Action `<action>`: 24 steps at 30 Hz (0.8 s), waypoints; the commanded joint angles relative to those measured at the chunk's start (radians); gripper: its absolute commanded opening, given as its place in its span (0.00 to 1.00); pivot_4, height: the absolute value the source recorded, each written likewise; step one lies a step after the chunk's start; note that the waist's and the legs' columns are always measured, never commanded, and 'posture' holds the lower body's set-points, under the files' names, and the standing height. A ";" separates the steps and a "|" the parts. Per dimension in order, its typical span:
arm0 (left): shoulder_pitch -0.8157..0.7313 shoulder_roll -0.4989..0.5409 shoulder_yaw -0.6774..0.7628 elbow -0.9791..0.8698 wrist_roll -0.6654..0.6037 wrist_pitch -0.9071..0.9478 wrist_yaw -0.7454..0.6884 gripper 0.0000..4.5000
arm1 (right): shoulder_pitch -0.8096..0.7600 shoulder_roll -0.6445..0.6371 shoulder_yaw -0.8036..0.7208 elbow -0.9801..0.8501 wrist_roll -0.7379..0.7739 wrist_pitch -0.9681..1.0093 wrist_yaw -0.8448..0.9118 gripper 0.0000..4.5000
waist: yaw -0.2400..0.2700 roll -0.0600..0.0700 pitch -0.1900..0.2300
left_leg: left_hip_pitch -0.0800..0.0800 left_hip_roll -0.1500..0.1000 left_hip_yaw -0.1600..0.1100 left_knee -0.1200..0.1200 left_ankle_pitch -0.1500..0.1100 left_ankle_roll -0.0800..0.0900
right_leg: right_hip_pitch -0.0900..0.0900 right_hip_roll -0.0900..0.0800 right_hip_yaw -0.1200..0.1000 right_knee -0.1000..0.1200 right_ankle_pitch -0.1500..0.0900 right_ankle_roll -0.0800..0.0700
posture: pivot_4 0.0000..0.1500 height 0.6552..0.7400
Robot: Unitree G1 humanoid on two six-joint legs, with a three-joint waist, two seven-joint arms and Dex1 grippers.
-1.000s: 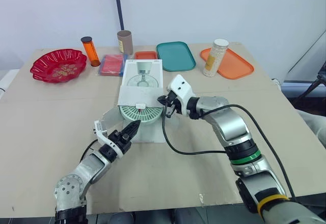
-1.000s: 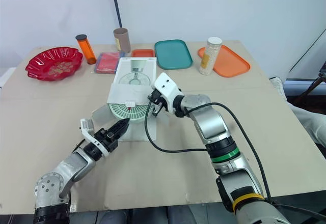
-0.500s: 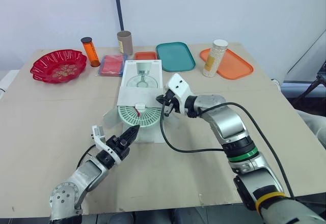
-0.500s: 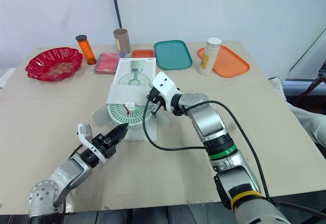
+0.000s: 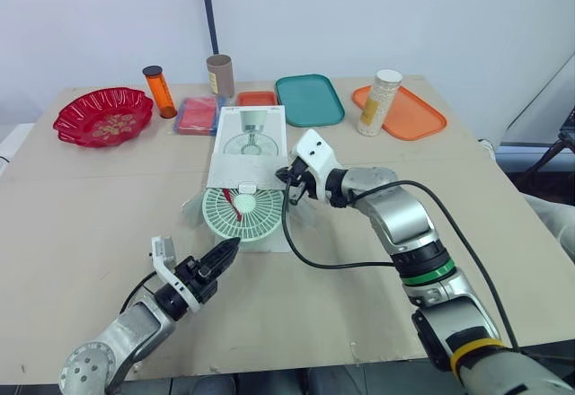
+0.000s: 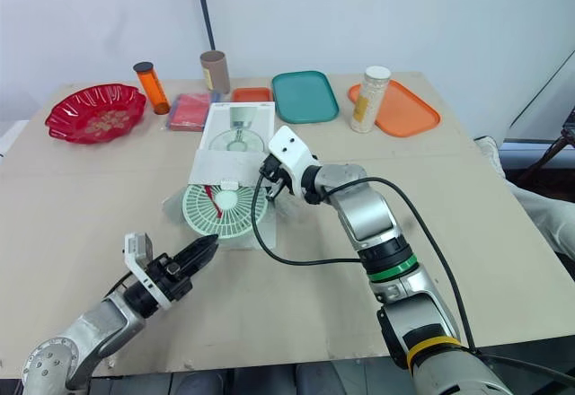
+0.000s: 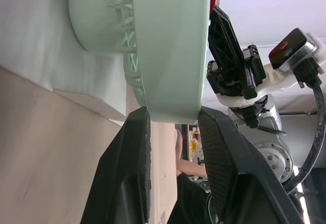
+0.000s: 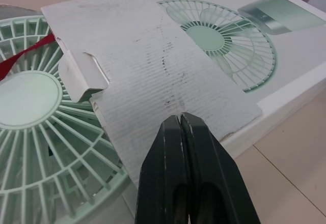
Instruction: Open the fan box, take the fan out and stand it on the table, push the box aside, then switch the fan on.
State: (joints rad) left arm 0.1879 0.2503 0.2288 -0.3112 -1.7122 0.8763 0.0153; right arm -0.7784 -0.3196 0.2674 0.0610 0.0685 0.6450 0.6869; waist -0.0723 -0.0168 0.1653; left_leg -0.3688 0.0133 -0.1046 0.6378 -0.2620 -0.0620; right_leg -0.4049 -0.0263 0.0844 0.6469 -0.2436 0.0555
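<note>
Across a tan table (image 5: 90,197) under a white wall (image 5: 404,9), looking down from the head and finding the fan box (image 5: 252,135) lying flat near the middle, its near flap (image 5: 244,175) folded open. Noting the pale green fan (image 5: 241,217) lying face up just in front of the box mouth, mostly out, its far edge tucked under the flap and a red strip (image 5: 231,200) crossing its grille. Watching the left gripper (image 5: 234,244) reaching in from the near side, tips meeting the fan's near rim. Seeing the right gripper (image 5: 289,188) sitting at the box's near right corner, with a black cable (image 5: 305,262) looping over the table below it. Picking out along the far side a red bowl (image 5: 103,115), an orange bottle (image 5: 160,90), a brown tube (image 5: 220,74), a pink packet (image 5: 199,113), a teal tray (image 5: 310,99), and a jar (image 5: 380,101) touching an orange tray (image 5: 418,115).

Turning to the left wrist view: catching the two black fingers (image 7: 127,168) grasping the fan's green rim between their tips, with the right gripper showing past the rim.

Turning to the right wrist view: finding its fingers (image 8: 168,183) clenched tight together, nothing visibly between them, pointing over the flap, with the fan's grille under the flap's edge. Failing to tell whether the tips are touching the flap.
</note>
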 commanded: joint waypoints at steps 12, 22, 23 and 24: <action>-0.021 0.012 0.058 -0.003 0.016 -0.099 0.006 0.93 | 0.003 0.020 0.010 0.019 -0.010 -0.031 -0.017 0.00 | 0.000 0.000 0.000 | 0.000 0.000 0.000 0.000 0.000 0.000 | -0.001 0.000 0.000 0.000 -0.001 0.000 | 1.00 1.00; -0.087 0.036 0.065 -0.008 -0.077 -0.109 0.030 0.93 | 0.005 0.030 0.007 0.028 -0.015 -0.048 -0.020 0.00 | 0.001 0.000 0.000 | -0.002 0.000 0.000 0.000 0.000 0.000 | -0.001 0.000 0.000 -0.001 -0.001 0.000 | 1.00 1.00; -0.094 0.034 0.066 0.000 -0.080 -0.117 0.036 0.93 | 0.005 0.030 0.006 0.029 -0.016 -0.050 -0.021 0.00 | 0.001 0.000 0.000 | -0.002 0.000 0.000 -0.001 0.000 0.000 | -0.001 0.000 0.000 -0.001 -0.001 0.000 | 1.00 1.00; -0.102 0.034 0.063 0.009 -0.081 -0.123 0.040 0.93 | 0.006 0.030 0.006 0.029 -0.017 -0.051 -0.021 0.00 | 0.001 0.000 0.000 | -0.002 0.000 0.000 -0.001 0.000 0.000 | -0.001 0.000 0.000 -0.001 -0.001 0.000 | 1.00 1.00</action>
State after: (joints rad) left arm 0.0975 0.2823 0.2811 -0.2909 -1.7701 0.7627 0.0573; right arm -0.7766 -0.2930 0.2730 0.0832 0.0543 0.5953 0.6705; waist -0.0710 -0.0166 0.1656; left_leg -0.3704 0.0134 -0.1049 0.6374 -0.2621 -0.0623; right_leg -0.4061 -0.0264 0.0841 0.6463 -0.2445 0.0555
